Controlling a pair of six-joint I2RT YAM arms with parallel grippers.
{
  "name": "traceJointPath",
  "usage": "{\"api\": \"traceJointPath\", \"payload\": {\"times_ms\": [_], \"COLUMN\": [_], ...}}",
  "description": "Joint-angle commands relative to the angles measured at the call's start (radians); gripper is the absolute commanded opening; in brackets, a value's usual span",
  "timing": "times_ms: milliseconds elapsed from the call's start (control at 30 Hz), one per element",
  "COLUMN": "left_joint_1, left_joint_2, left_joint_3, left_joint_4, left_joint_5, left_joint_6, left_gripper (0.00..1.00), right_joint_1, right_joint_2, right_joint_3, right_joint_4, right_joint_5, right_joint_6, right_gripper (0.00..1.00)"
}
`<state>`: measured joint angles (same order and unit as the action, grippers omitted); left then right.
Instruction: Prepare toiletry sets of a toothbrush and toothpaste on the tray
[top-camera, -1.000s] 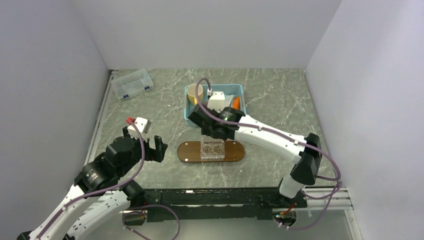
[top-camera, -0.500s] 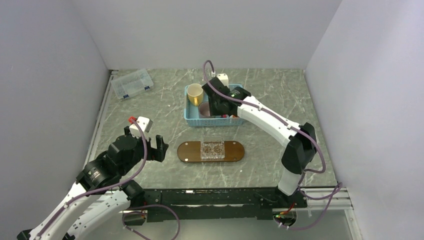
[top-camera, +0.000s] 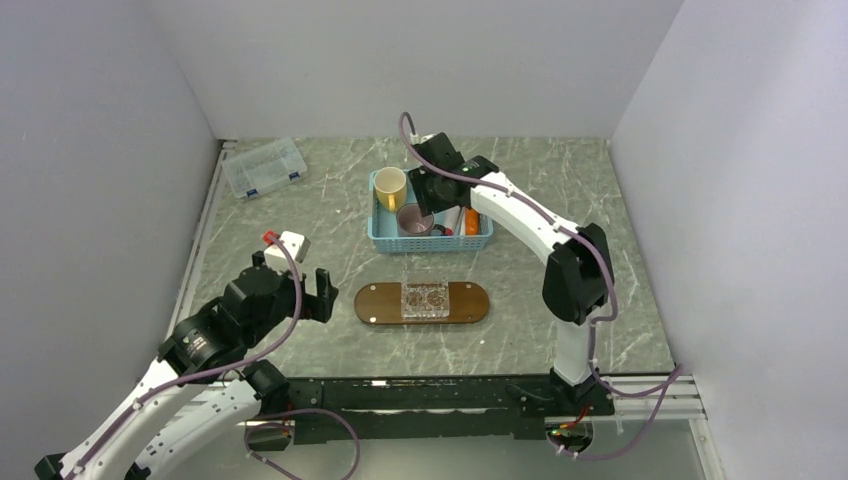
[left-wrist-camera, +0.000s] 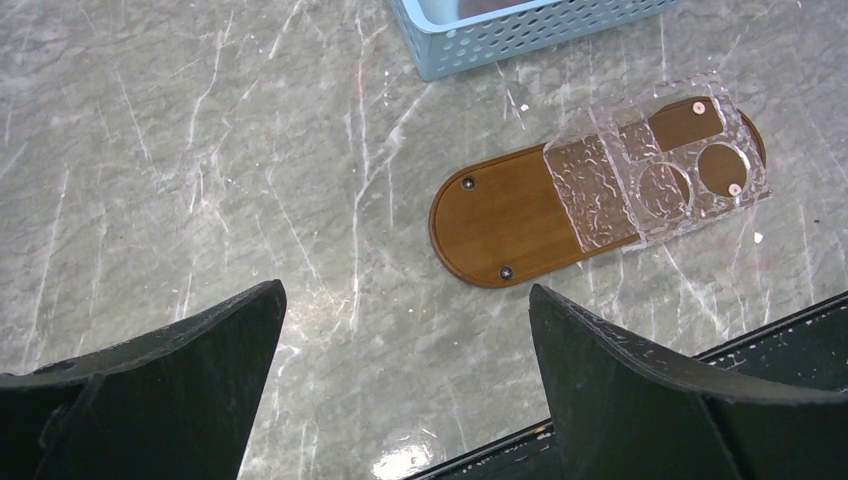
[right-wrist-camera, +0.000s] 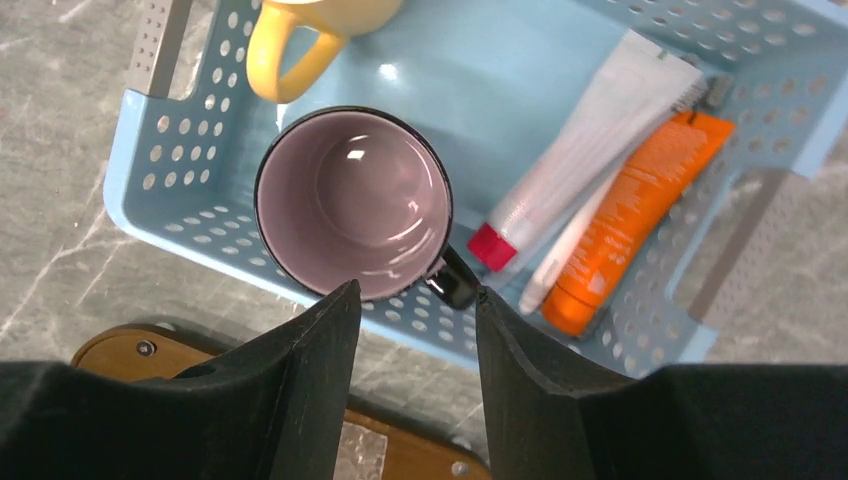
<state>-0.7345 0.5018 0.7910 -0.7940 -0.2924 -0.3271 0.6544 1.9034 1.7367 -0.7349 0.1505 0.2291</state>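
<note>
From above, the brown tray (top-camera: 378, 303) lies on the worktop (top-camera: 300, 200), just near of the blue basket (top-camera: 432, 244). A clear holder (top-camera: 425, 298) sits on its middle. No brush or paste is on it yet. The right pincer (top-camera: 437, 203) hangs over the basket.

The left wrist view shows the left pincer (left-wrist-camera: 400, 300) wide open with nothing in it - only bare worktop shows between its fingers. The tray is a bit far and to the right of it.

In the right wrist view, the right pincer's fingers are partly apart and hold nothing. Under them is a purple mug (right-wrist-camera: 350, 200). To its right in the basket lies the thin white toothbrush (right-wrist-camera: 548, 280), squeezed between a white tube (right-wrist-camera: 590, 150) with a red cap and an orange tube (right-wrist-camera: 630, 215).

I think the job is at its first pick. Next, the pincer would slide left and come down at the mug.
</note>
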Motion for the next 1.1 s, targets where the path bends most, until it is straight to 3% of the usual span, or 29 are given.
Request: {"api": "traceJointPath", "payload": {"times_ms": [0,567,1067], "left_joint_1": [-0.003,-0.005,-0.003], "left_joint_2": [0.015,0.035,0.044], "left_joint_3": [0.008,0.008,0.010], "left_joint_4": [0.000,0.005,0.006], "left_joint_5": [-0.025,-0.016,-0.011], "left_joint_6": [-0.007,0.000,0.002], "left_gripper": [0.99,0.99,0.99], "right_joint_1": [-0.023,-0.075,-0.077], "right_joint_2": [0.048,0.241,0.339], "right_joint_3": [0.062,0.195,0.291], "right_joint_4": [0.051,0.060,0.003], "right_joint_5": [-0.102,-0.172,-0.206], "right_joint_6": [-0.113,-0.163,-0.175], "right_gripper": [0.48,0.45,0.31]}}
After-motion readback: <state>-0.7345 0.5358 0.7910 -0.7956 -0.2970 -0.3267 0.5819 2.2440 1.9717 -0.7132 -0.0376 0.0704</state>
